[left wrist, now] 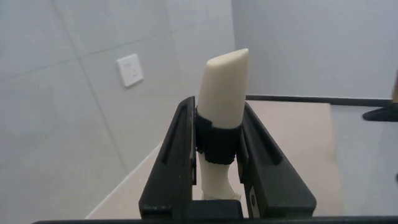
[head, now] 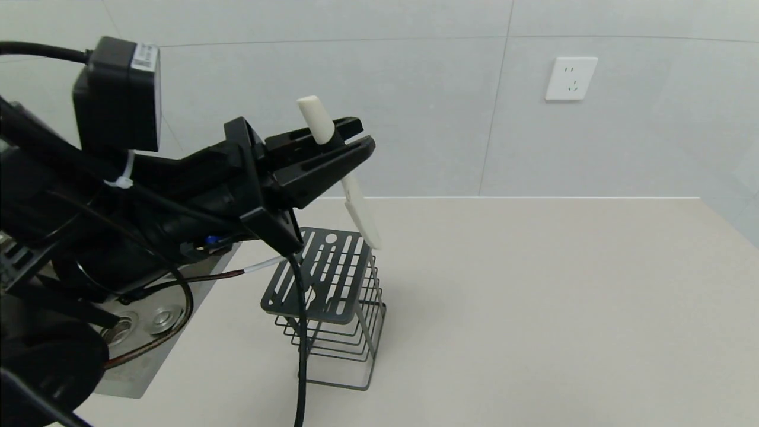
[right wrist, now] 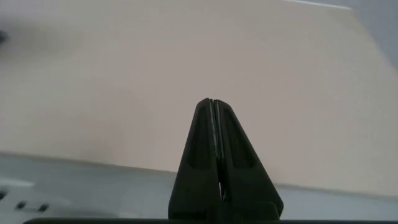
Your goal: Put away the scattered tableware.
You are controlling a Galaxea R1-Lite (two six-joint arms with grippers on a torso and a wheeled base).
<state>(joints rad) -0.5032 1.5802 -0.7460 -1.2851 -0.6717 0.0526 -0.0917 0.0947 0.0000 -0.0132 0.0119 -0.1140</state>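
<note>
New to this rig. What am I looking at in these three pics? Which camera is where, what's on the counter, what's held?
A two-armed robot with a pincer gripper on each arm. The wide picture is from a camera on its head; the other two look along each wrist's own gripper. The left gripper is shut on a white utensil, tilted, its lower end just above a black wire rack. The rack stands on a beige counter beside a metal sink. The right gripper is shut, holding nothing, over the counter.

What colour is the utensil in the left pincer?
The utensil is cream white; clearest in left wrist view.
</note>
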